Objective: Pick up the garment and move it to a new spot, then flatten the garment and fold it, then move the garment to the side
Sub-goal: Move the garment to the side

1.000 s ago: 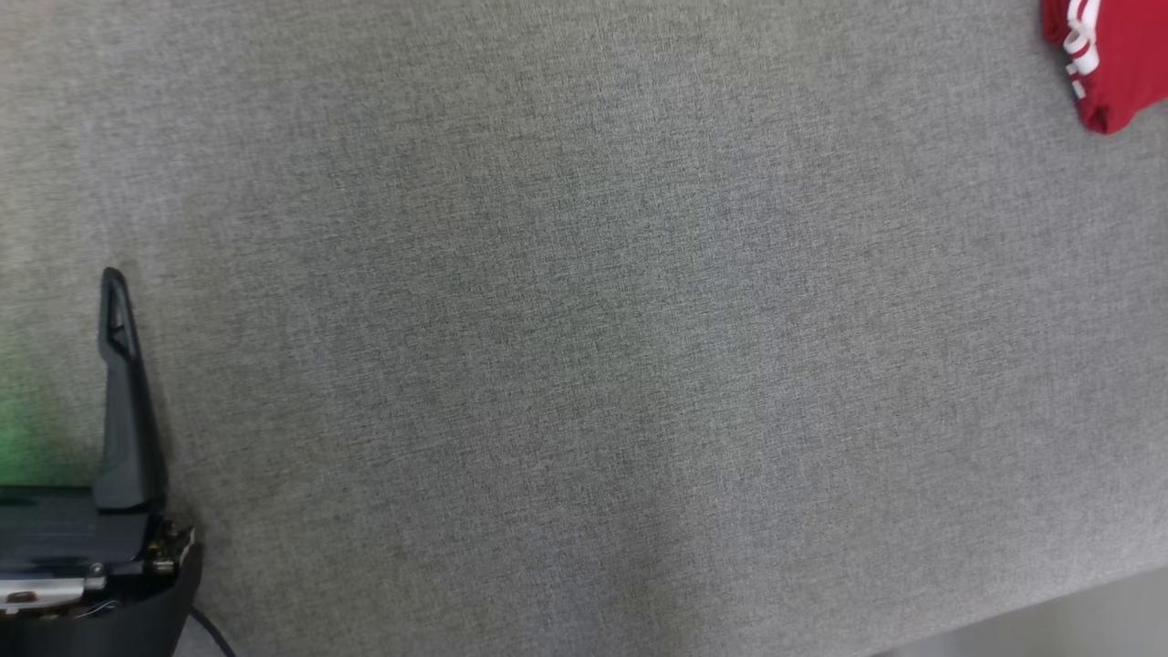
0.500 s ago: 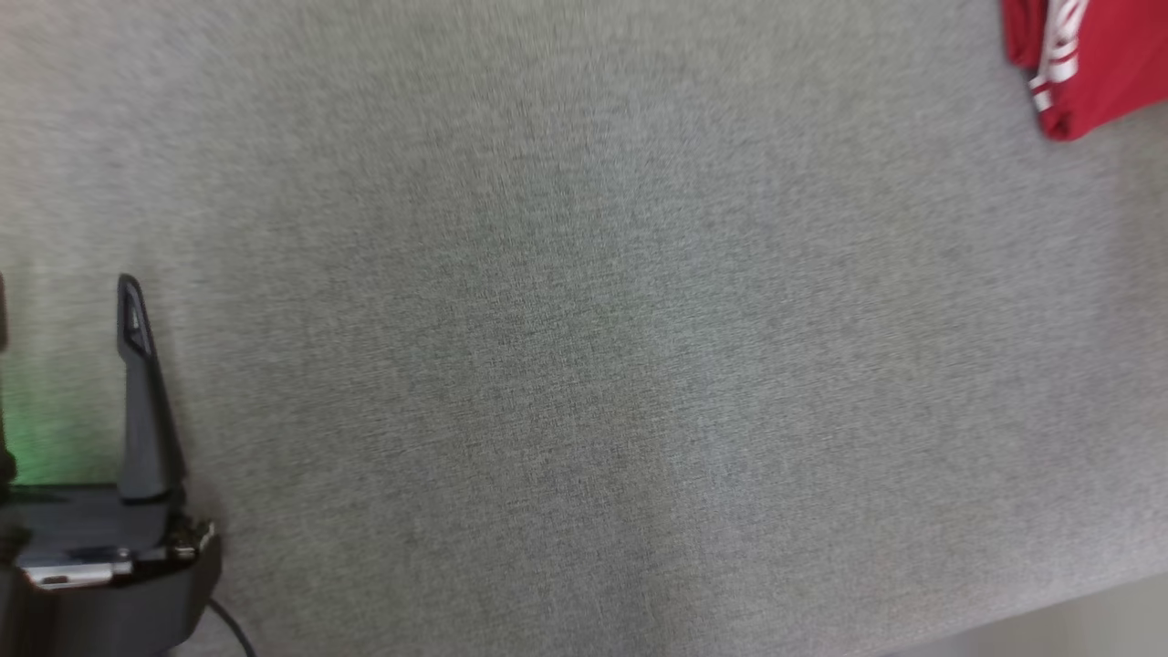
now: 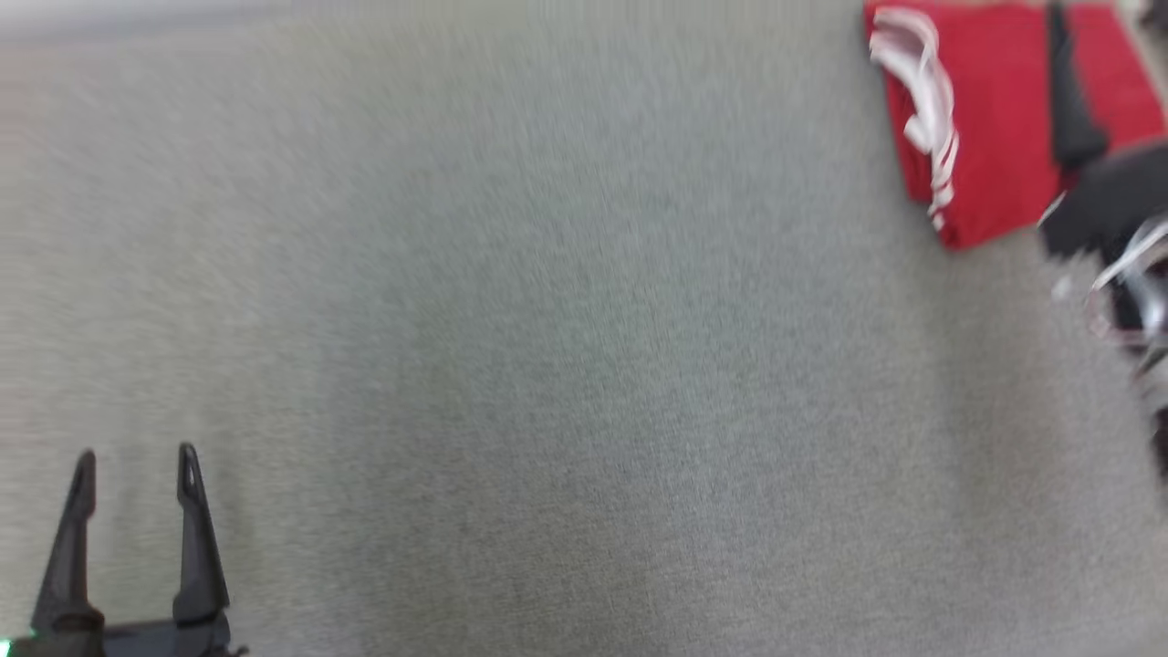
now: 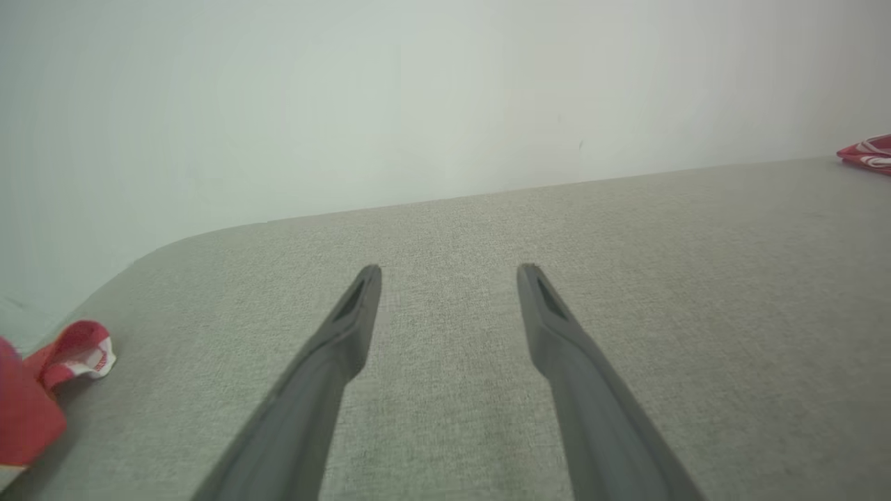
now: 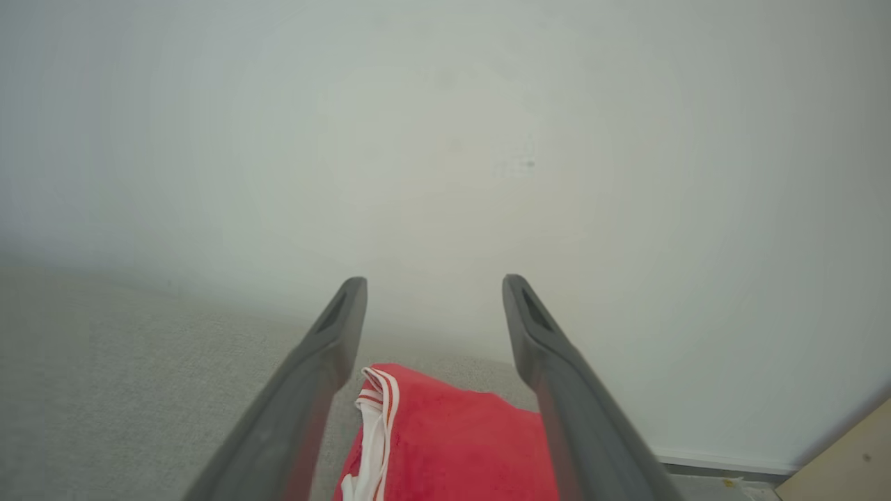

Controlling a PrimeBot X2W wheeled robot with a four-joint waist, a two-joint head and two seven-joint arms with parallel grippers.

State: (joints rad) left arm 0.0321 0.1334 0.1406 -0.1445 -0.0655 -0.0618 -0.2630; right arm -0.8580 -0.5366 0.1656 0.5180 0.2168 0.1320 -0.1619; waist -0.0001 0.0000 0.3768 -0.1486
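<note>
The garment (image 3: 995, 137) is red with white stripes and lies folded at the far right of the grey table (image 3: 584, 365). One dark finger (image 3: 1069, 109) of my right gripper crosses over it in the blurred head view. In the right wrist view that gripper (image 5: 433, 284) stands open and empty, above the garment (image 5: 452, 445), which lies below and between the fingers. My left gripper (image 3: 137, 453) is open and empty at the table's near left. In its own view the left gripper (image 4: 450, 268) points across bare table, with the garment (image 4: 869, 149) far off at the right edge.
Another red and white cloth (image 4: 42, 390) lies at the table's rounded left corner. A pale wall (image 5: 445, 139) rises behind the table. A beige surface (image 5: 849, 452) shows low beside the table's right end.
The head view has shifted, so more of the garment and my right gripper over it now show. Both left fingers are in the picture now, where one showed before.
</note>
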